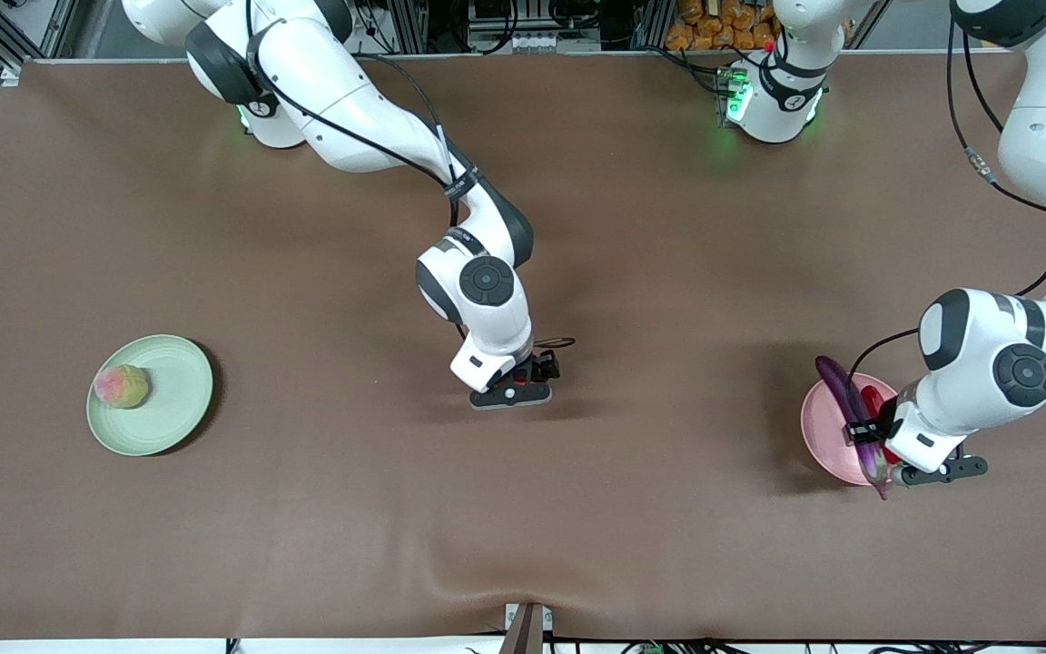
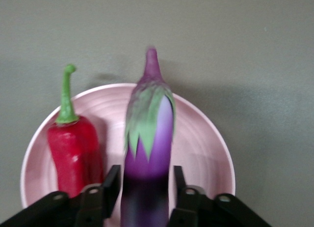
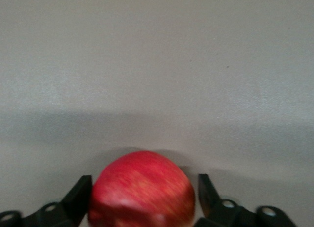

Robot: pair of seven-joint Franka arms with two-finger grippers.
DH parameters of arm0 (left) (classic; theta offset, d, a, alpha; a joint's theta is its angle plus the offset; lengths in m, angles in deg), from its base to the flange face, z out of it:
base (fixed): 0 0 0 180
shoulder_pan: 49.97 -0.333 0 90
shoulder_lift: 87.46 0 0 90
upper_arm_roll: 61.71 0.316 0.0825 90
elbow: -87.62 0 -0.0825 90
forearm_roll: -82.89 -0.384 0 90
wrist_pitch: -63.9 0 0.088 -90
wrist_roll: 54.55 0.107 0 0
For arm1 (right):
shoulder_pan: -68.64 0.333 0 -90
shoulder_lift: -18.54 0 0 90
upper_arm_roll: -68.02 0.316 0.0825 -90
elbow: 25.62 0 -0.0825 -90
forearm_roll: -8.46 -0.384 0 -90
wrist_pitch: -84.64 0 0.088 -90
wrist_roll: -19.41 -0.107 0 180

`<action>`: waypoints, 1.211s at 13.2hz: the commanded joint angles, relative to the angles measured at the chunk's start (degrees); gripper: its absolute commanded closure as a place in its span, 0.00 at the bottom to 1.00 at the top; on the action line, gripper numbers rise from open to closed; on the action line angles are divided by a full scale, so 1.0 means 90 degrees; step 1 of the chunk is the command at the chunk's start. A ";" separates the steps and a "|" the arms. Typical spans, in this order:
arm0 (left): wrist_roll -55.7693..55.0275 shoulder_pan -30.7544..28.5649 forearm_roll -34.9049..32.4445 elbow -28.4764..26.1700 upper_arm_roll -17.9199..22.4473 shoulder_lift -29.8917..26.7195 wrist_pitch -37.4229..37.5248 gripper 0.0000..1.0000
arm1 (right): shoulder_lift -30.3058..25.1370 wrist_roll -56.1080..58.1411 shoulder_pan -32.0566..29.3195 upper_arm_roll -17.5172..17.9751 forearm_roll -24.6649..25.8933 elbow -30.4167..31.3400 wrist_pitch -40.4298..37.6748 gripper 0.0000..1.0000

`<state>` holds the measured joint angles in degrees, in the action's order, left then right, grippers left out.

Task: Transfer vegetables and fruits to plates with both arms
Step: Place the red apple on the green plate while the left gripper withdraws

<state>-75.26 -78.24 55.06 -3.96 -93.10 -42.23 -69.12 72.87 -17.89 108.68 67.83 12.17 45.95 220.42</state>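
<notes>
Glossy eggplant (image 2: pixel 147 148), matte pink plate (image 2: pixel 196 138), seemingly cloth table (image 1: pixel 305 509).

Both arms are glossy white shells with black joint bands and round grey caps, right arm (image 1: pixel 378 136) upper left of the frame, left arm (image 1: pixel 1022 272) far right. Thin black cables run along each, bases glow green, and the little grippers are matte black with silver screws

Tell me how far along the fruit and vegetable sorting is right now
Done: yellow-green fruit on the green plate; chili pepper on the pink plate. In hand: left gripper holds the eggplant over that plate. Left: right gripper straddles the red fruit, mid-table, unplated.
</notes>
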 commanded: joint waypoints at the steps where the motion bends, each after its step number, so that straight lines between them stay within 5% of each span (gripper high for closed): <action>1: 0.0182 -0.0072 0.0055 0.0146 -0.0164 -0.0190 -0.0015 0.00 | -0.0245 -0.0093 -0.0210 0.0001 0.0204 -0.0160 -0.0243 1.00; 4: 0.0143 -0.0404 0.0317 0.0175 -0.0895 -0.1399 0.1414 0.00 | -0.1006 -0.0035 -0.0990 0.0049 0.0116 -0.0170 -0.1372 1.00; 8: 0.0221 -0.0716 0.1878 0.0263 -0.0956 -0.3293 0.2949 0.00 | -0.1857 0.1821 -0.2715 0.0050 -0.0371 0.0131 -0.2888 1.00; 12: 0.0534 -0.0854 0.2573 0.1326 -0.0975 -0.4048 0.5361 0.00 | -0.1858 0.4931 -0.4651 0.0020 -0.0500 0.0689 -0.2851 1.00; 15: 0.0679 -0.0806 0.3111 0.1240 -0.0645 -0.4868 0.5677 0.00 | -0.1634 0.5988 -0.5375 0.0020 -0.0500 0.1107 -0.2444 0.98; 16: 0.0700 -0.0022 0.3131 0.1172 -0.0073 -0.4986 0.5717 0.00 | -0.1614 0.6203 -0.5522 0.0020 -0.0490 0.1477 -0.1948 0.81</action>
<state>-70.89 -85.07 81.52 8.03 -99.98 -83.85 -18.86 58.68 34.80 60.80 66.74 8.27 53.99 197.36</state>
